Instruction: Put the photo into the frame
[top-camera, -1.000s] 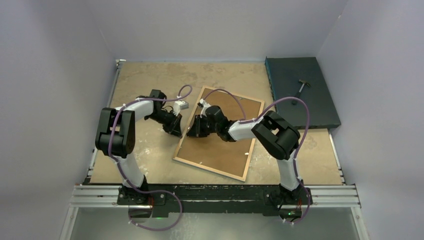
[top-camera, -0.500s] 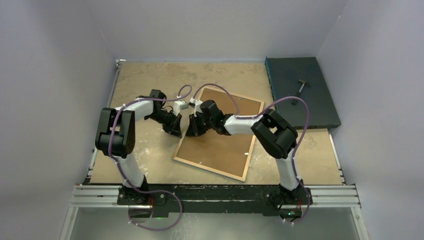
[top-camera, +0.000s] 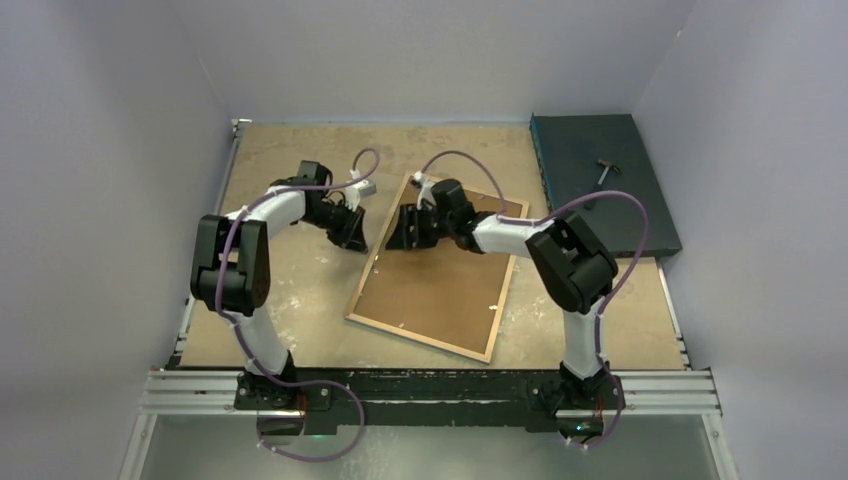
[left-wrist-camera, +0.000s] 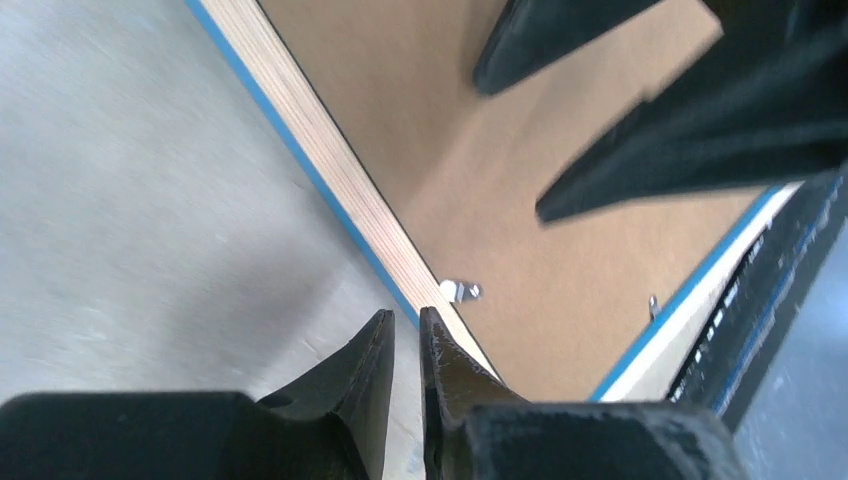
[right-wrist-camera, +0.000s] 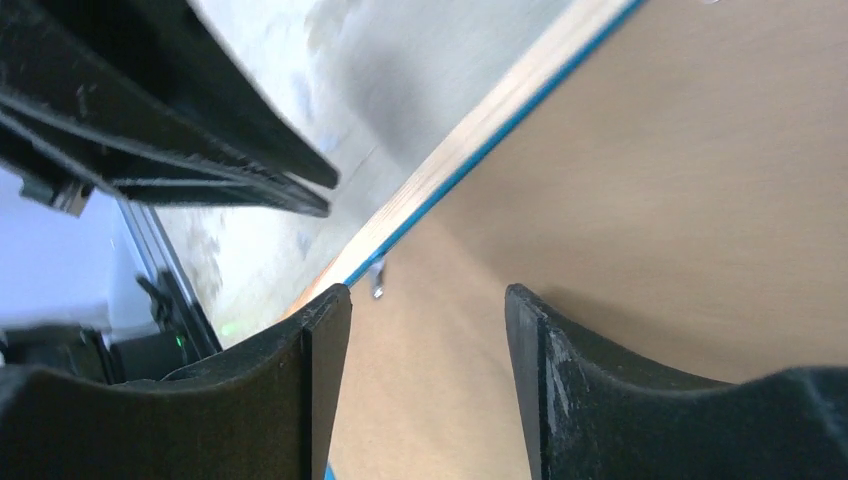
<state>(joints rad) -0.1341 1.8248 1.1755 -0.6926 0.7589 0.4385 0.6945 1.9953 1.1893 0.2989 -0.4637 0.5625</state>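
Observation:
The frame (top-camera: 419, 338) lies face down on the table, pale wood back up, with a blue edge showing in the left wrist view (left-wrist-camera: 330, 160) and the right wrist view (right-wrist-camera: 480, 120). A plain brown backing board (top-camera: 440, 285) fills it. The photo is hidden. My left gripper (top-camera: 355, 240) is shut and empty, its tips (left-wrist-camera: 405, 315) just at the frame's left edge beside a small metal tab (left-wrist-camera: 460, 290). My right gripper (top-camera: 398, 237) is open and empty, hovering over the backing board (right-wrist-camera: 650, 170) near the frame's far left part (right-wrist-camera: 428, 295).
A dark teal slab (top-camera: 590, 215) with a small hammer (top-camera: 604, 172) lies at the back right. Grey walls close in the table on three sides. The two grippers are close together, facing each other across the frame's left edge.
My right gripper has moved toward the far end of the frame, off its left edge. My left gripper has shifted slightly farther back. The frame has not moved.

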